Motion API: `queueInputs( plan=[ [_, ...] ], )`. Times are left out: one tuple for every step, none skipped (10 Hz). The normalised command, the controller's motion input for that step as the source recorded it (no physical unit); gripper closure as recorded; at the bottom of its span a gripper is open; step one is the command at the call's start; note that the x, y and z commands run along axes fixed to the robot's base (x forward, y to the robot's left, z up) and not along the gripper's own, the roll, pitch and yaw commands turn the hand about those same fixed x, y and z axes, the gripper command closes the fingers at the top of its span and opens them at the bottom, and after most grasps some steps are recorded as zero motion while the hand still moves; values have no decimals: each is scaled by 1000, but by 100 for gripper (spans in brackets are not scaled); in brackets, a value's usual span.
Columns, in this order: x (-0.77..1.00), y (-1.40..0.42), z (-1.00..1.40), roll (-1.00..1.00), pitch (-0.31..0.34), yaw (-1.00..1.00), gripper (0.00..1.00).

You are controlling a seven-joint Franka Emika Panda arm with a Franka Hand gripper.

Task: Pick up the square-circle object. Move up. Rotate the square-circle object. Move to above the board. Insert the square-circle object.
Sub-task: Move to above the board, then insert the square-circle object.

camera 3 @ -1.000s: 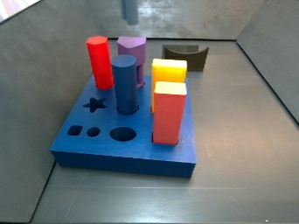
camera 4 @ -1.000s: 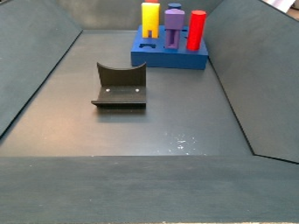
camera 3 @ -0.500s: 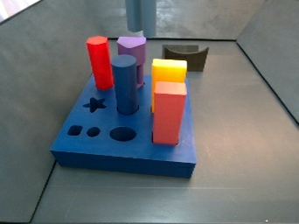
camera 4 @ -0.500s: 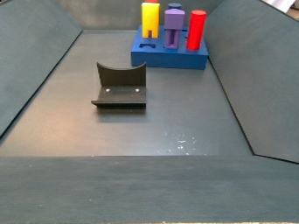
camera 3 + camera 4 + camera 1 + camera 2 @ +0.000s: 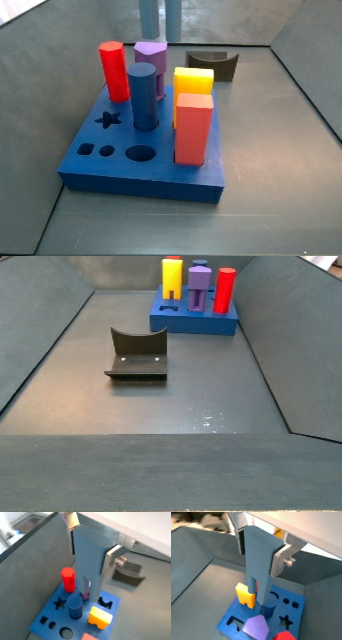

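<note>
Clamped between the end effector's (image 5: pixel 90 543) flat silver fingers (image 5: pixel 112 554), the square-circle object (image 5: pixel 87 562) hangs upright above the board (image 5: pixel 50 612), its two narrow legs pointing down; both wrist views show the plates pressed against its pale grey-blue sides, and in a side view only the legs (image 5: pixel 158 18) show at the top edge, above the far end of the board (image 5: pixel 120 165). Judging by this, the step in hand is the last of the travel over the board, just before insertion. To do it well the block should stay plumb, its legs be lined up over the small square hole and the small round hole beside it, and the descent be straight and slow, because the neighbouring pegs leave little room to either side. Which holes the legs stand over I cannot tell from these pictures. The board already holds a red peg (image 5: pixel 112 70), a dark blue cylinder (image 5: pixel 143 97), a purple peg (image 5: pixel 151 62), a yellow block (image 5: pixel 193 82) and a red-orange block (image 5: pixel 194 130), each standing upright in its own hole. Its star hole (image 5: pixel 108 120), small square hole (image 5: pixel 86 150), small round hole (image 5: pixel 107 152) and large round hole (image 5: pixel 140 154) are open, and a further cut-out (image 5: pixel 105 602) shows empty in a wrist view. Beyond the board the dark fixture (image 5: pixel 136 353) stands on the floor with nothing in it.
</note>
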Motion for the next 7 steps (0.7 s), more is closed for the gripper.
queueInputs(
  plan=[
    [91,-43,20,124,234,1000,100],
    [97,-41,13,159,280,1000,100],
    [102,-40,16,169,273,807,100],
    [106,-39,17,165,243,633,100],
    [99,-32,15,162,177,341,100],
    [90,-30,13,159,152,245,100],
    [0,0,0,13,0,0,100]
  ],
)
